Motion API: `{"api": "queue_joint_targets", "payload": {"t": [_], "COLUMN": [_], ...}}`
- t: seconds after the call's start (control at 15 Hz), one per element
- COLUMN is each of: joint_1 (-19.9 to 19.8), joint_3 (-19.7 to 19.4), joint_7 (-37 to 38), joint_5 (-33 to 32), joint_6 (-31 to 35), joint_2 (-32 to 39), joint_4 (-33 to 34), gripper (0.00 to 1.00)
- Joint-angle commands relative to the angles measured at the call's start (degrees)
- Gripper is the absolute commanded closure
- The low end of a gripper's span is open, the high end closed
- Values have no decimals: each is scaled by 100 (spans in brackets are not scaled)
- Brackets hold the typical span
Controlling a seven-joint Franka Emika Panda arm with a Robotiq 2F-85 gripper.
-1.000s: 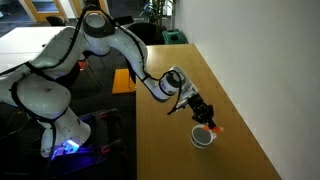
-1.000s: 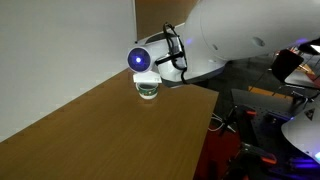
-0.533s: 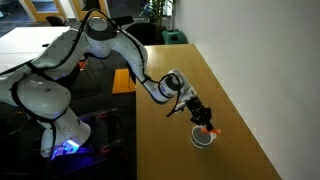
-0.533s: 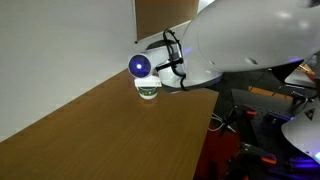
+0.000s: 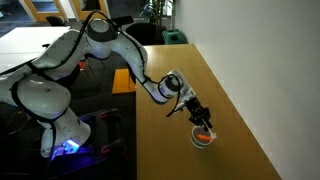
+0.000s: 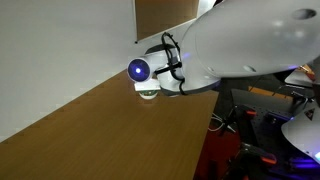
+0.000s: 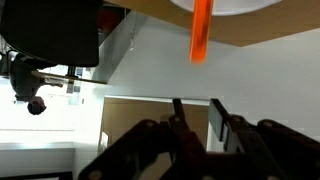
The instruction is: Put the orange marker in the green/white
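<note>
Gripper (image 7: 195, 103): in the wrist view the two dark fingers (image 7: 177, 112) stand apart with a modest gap. Nothing sits between them. The jaws grip nothing.

The orange marker (image 7: 201, 30) is clear of the fingertips in that view. It is an upright bar beyond them, lined up with the gap. Its far end runs into the white rim of the cup (image 7: 235, 7) at the frame edge.

In an exterior view the gripper (image 5: 203, 124) hangs just above the cup (image 5: 203, 141). Orange from the marker (image 5: 205, 134) shows at the cup's mouth, so the marker is in the cup. Can't tell how deep it sits or whether it leans on the rim.

The cup stands on the wooden table (image 5: 235, 95), well in from the edge on the arm's side. The white arm (image 5: 108, 42) reaches out and down to it from a base with a blue glow (image 5: 66, 148) beside the table.

In an exterior view the arm fills the right side of the picture. A white block under a blue-lit round part (image 6: 138, 69) covers the top of the cup (image 6: 148, 94), and its green band and lower white wall show. The gripper's fingers are hidden there. The table (image 6: 90, 130) runs up to a white wall (image 6: 60, 40).
</note>
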Motion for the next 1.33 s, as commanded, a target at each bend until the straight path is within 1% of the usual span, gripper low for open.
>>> {"api": "queue_joint_targets", "payload": {"t": [0.0,0.07,0.13,0.27,0.33,0.53,0.67,0.87,1.07,1.27], "joint_1": [-43,-31,1,158,229,406,516,594,526,444], "joint_3": [-17,-29,-39,-151,-215,-481,-651,-797,-720,-587], "joint_7": [-242,-242,-261,-284,-354,-457,-666,-1009,-1544,-2269], "joint_5": [177,184,187,176,181,241,334,529,698,907], "joint_6": [138,143,172,321,358,462,439,463,781,1185], "joint_2": [82,83,25,-132,-252,-358,-464,-614,-1008,-1512], "joint_4": [79,74,27,-172,-272,-437,-533,-606,-693,-843], "gripper": [34,28,19,4,1,0,0,0,0,0]}}
